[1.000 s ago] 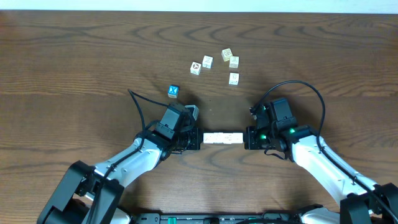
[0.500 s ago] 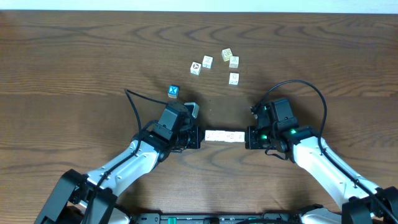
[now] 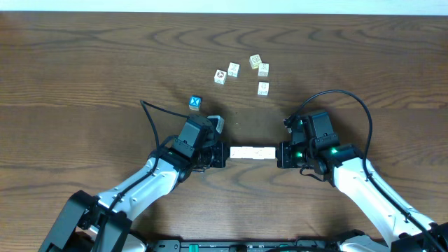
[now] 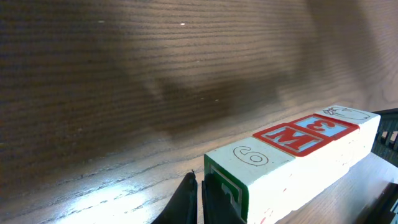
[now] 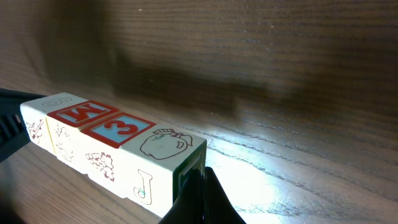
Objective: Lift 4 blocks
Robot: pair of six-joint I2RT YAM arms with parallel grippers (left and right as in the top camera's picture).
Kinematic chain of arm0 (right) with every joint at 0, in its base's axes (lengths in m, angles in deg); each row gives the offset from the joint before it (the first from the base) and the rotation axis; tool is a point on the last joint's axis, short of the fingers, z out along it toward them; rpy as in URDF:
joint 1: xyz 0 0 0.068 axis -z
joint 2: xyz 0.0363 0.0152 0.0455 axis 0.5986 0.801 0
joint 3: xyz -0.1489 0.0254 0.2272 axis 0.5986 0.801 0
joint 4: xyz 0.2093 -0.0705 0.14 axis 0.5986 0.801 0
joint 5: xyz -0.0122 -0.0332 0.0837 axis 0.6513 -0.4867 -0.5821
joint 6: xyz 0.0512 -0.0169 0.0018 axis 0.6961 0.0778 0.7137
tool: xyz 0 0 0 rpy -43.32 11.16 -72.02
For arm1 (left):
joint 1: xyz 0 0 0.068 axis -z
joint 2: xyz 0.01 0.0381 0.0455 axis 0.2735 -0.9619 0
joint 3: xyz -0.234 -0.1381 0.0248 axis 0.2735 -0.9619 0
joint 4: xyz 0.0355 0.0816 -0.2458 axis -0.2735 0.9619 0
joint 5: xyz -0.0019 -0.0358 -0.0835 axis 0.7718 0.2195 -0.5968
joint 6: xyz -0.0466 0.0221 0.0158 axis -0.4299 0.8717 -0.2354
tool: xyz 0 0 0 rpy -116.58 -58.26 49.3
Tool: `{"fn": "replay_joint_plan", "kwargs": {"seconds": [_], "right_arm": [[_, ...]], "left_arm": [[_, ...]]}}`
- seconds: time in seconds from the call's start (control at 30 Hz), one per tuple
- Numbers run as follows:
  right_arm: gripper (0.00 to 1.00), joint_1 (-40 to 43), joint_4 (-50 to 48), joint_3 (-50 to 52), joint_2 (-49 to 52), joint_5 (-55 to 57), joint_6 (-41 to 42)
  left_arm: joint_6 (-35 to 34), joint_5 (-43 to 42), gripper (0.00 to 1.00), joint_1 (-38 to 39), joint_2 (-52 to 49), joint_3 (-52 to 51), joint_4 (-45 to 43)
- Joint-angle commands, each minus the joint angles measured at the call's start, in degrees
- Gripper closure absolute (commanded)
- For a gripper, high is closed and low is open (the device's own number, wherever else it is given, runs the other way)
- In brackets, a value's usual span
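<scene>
Four blocks (image 3: 252,152) form one tight row end to end, cream-sided, with a "6", a red "M", a red "3" and an apple outline on top (image 4: 292,155) (image 5: 106,140). My left gripper (image 3: 222,155) (image 4: 199,186) is shut with nothing between its fingers, and its closed tips press on the row's green-printed left end. At the other end my right gripper (image 3: 278,154) (image 5: 204,177) is also shut, pushing against the row. The row is squeezed between the two grippers, and its shadow falls apart from it on the wooden table (image 3: 84,70).
A blue-faced cube (image 3: 195,103) lies just beyond the left gripper. Farther back sit a cream cube with a red mark (image 3: 220,76) and several loose cream cubes (image 3: 263,88). Black cables arch over each wrist (image 3: 336,94) (image 3: 150,115).
The row of blocks and both grippers have risen slightly, still clamped together. The left arm's elbow has swung a little.
</scene>
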Motion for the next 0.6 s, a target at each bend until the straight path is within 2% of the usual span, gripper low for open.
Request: {"fn": "replay_joint_plan", "kwargs": {"seconds": [0.0,0.57], "right_arm": [[0.99,-2.89,-0.68,-0.83,-0.79,-10.1,0.11],[0.99,-2.86,-0.61,-0.9,-0.79,-10.1,-0.37]], "left_arm": [[-0.72,-6.8,0.93,1.44,1.38,0.79,-1.4],[-0.85,-6.75,0.93,1.44,3.1,0.79,-1.42]]}}
